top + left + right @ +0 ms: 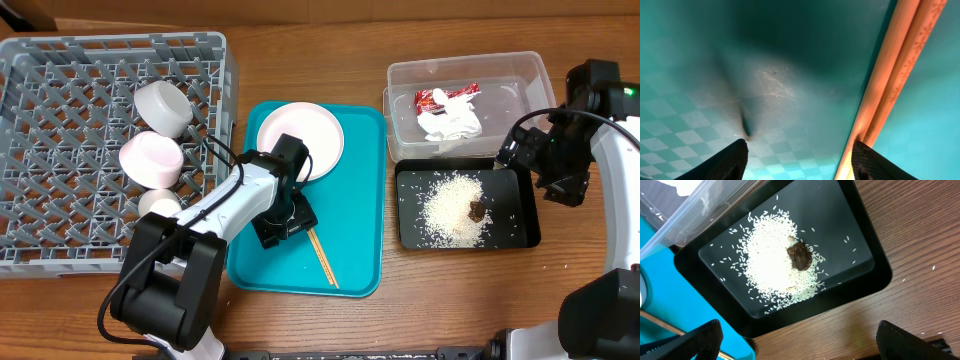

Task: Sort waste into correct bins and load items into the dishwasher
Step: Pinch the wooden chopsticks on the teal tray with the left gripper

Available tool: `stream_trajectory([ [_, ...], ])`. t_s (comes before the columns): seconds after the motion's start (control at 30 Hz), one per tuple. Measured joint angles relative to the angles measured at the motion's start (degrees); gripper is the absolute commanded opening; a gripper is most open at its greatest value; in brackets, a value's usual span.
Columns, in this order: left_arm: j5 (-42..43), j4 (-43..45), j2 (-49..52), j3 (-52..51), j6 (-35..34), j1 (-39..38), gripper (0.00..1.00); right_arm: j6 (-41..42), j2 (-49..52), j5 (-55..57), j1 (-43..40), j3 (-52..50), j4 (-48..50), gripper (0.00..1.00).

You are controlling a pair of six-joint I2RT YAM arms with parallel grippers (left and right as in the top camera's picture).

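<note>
My left gripper (293,222) is open and low over the teal tray (360,250), at the upper end of the two wooden chopsticks (324,258). In the left wrist view the chopsticks (890,80) run just inside the right finger of the gripper (802,162). The white plate (300,138) lies on the teal tray. The grey dish rack (70,140) holds a pale bowl (163,107), a pink saucer (150,158) and a small white cup (160,205). My right gripper (802,347) is open and empty above the wood beside the black tray (860,280).
The clear tub (520,80) holds the red wrapper (445,97) and white napkin (450,122). The black tray (520,225) holds rice (448,205) and a brown scrap (477,210). Wooden table (440,310) surrounds all.
</note>
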Motion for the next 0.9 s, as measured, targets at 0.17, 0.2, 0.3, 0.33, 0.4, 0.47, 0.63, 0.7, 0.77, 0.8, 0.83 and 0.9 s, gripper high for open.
stream_trajectory([
  [0.17, 0.9, 1.7, 0.0, -0.3, 0.0, 0.0, 0.69, 0.0, 0.0, 0.0, 0.0, 0.0, 0.0, 1.0],
  [0.2, 0.9, 2.5, 0.0, -0.3, 0.0, 0.0, 0.69, 0.0, 0.0, 0.0, 0.0, 0.0, 0.0, 1.0],
  [0.3, 0.9, 3.4, 0.0, -0.5, 0.0, -0.1, 0.69, 0.0, 0.0, 0.0, 0.0, 0.0, -0.2, 1.0],
  [0.33, 0.9, 3.4, 0.0, -0.5, 0.0, -0.1, 0.7, 0.0, 0.0, 0.0, 0.0, 0.0, -0.2, 1.0],
  [0.4, 0.9, 3.4, 0.0, -0.5, 0.0, -0.1, 0.69, 0.0, 0.0, 0.0, 0.0, 0.0, -0.2, 1.0],
  [0.47, 0.9, 3.5, 0.0, -0.6, -0.1, -0.1, 0.66, 0.0, 0.0, 0.0, 0.0, 0.0, -0.2, 1.0],
  [0.63, 0.7, 3.6, 0.0, -0.6, -1.0, -0.1, 0.22, 0.0, 0.0, 0.0, 0.0, 0.0, -0.2, 1.0],
  [0.7, 0.7, 3.7, 0.0, -0.7, -1.1, -0.1, 0.22, 0.0, 0.0, 0.0, 0.0, 0.0, -0.2, 1.0],
  [0.77, 0.7, 3.8, 0.0, -0.8, -1.1, -0.1, 0.24, 0.0, 0.0, 0.0, 0.0, 0.0, -0.2, 1.0],
  [0.8, 0.7, 3.8, 0.0, -0.8, -1.2, -0.1, 0.24, 0.0, 0.0, 0.0, 0.0, 0.0, -0.2, 1.0],
  [0.83, 0.7, 3.9, 0.0, -0.8, -1.3, -0.1, 0.25, 0.0, 0.0, 0.0, 0.0, 0.0, -0.2, 1.0],
  [0.9, 0.7, 3.9, 0.0, -0.9, -1.3, -0.1, 0.25, 0.0, 0.0, 0.0, 0.0, 0.0, -0.2, 1.0],
])
